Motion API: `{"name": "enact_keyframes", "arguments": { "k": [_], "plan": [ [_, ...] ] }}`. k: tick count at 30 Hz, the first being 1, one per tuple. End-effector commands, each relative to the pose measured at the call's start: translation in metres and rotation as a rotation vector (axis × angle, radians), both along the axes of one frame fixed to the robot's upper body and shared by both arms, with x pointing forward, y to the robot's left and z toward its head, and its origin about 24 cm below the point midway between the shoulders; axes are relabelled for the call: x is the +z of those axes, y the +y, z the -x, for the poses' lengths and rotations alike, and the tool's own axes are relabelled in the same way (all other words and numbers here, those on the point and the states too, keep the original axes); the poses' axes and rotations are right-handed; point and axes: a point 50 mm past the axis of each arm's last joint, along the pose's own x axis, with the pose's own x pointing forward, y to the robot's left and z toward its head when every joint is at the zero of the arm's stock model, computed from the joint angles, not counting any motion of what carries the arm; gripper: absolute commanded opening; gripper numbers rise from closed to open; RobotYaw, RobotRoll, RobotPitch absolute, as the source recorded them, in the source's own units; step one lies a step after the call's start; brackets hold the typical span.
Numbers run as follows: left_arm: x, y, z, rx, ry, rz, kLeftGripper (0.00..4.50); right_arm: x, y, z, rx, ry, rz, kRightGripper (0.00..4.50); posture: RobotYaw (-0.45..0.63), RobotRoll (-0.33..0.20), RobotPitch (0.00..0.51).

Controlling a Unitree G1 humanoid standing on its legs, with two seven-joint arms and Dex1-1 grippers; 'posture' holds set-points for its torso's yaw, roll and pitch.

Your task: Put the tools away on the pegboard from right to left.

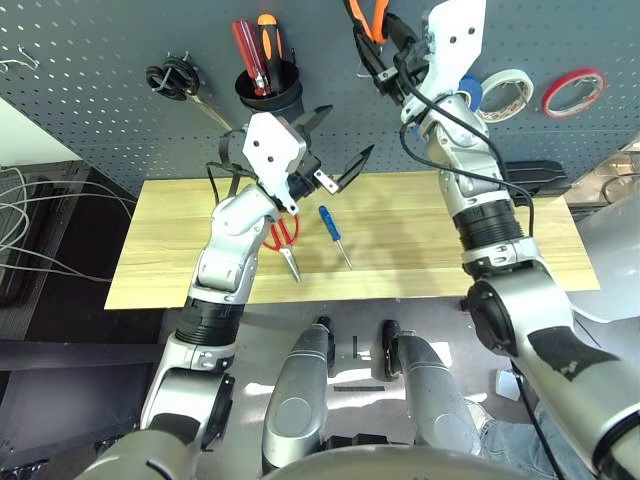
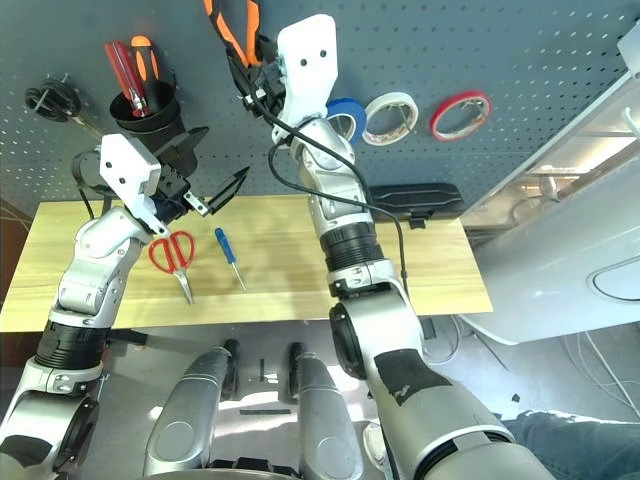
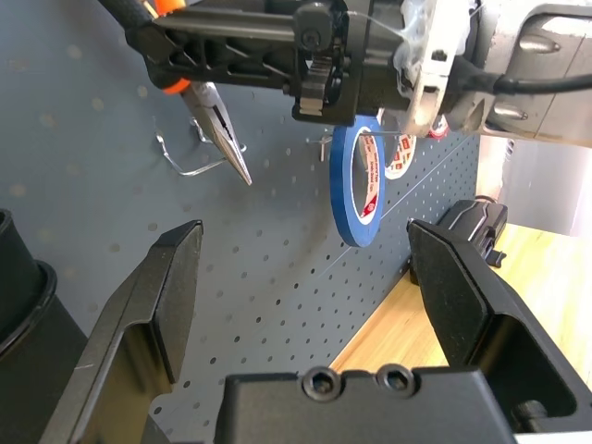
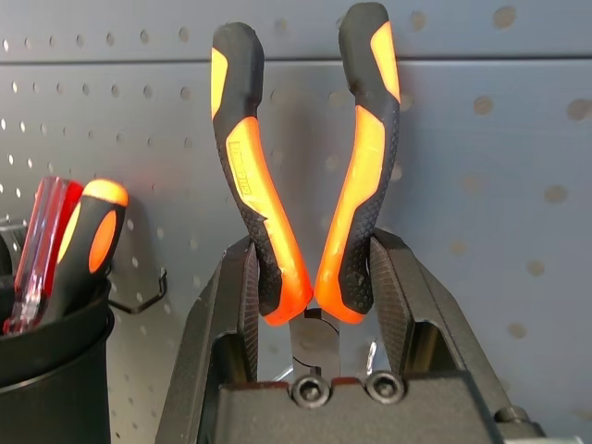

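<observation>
While the right claw is clenched on the orange-and-black-handled needle-nose pliers, it holds them up against the large dark grey-blue pegboard with its grid of small holes, the handles pointing up and the steel nose pointing down beside a bare metal hook. Taking the black cup fixed to the pegboard as landmark: the pliers are up and to the right of it, and further right hangs the blue tape ring on its peg, then a white tape roll and a red tape roll. The cup itself holds a red-handled screwdriver and an orange-and-black-handled one — to its left a pair of black-handled scissors hangs on another hook. Below the cup the left claw hovers over the pale wooden desk, released, its two black fingers spread wide and gripping nothing. On the desk below the cup lie the red-handled scissors, partly behind the left forearm, and just to their right the small blue-handled screwdriver — both apart from the claws.
</observation>
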Motion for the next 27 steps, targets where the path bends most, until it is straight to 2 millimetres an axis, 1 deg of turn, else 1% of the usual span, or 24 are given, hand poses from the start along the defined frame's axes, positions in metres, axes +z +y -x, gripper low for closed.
{"name": "enact_keyframes", "arguments": {
  "k": [1, 7, 12, 15, 21, 27],
  "plan": [
    [-0.002, 0.001, 0.001, -0.004, 0.000, -0.004, 4.50, 0.013, 0.004, 0.004, 0.019, -0.022, -0.046, 1.88, 0.21, 0.000, 0.274],
    [-0.003, 0.001, 0.001, -0.006, 0.001, -0.010, 4.50, 0.035, 0.012, 0.020, 0.075, -0.124, -0.048, 1.88, 0.20, 0.000, 0.268],
    [-0.003, 0.000, 0.000, -0.009, 0.000, -0.012, 4.50, 0.043, 0.013, 0.027, 0.093, -0.147, -0.061, 1.88, 0.20, 0.000, 0.268],
    [-0.003, 0.000, 0.000, -0.010, 0.000, -0.013, 4.50, 0.041, 0.012, 0.026, 0.089, -0.143, -0.053, 1.88, 0.20, 0.000, 0.269],
    [-0.003, 0.001, 0.000, -0.008, 0.003, -0.012, 4.50, 0.025, 0.010, 0.019, 0.068, -0.102, -0.034, 1.88, 0.20, 0.000, 0.274],
    [-0.005, 0.001, 0.001, -0.007, 0.008, -0.014, 4.50, 0.021, 0.011, 0.015, 0.062, -0.115, -0.019, 1.88, 0.21, 0.000, 0.278]
  ]
}}
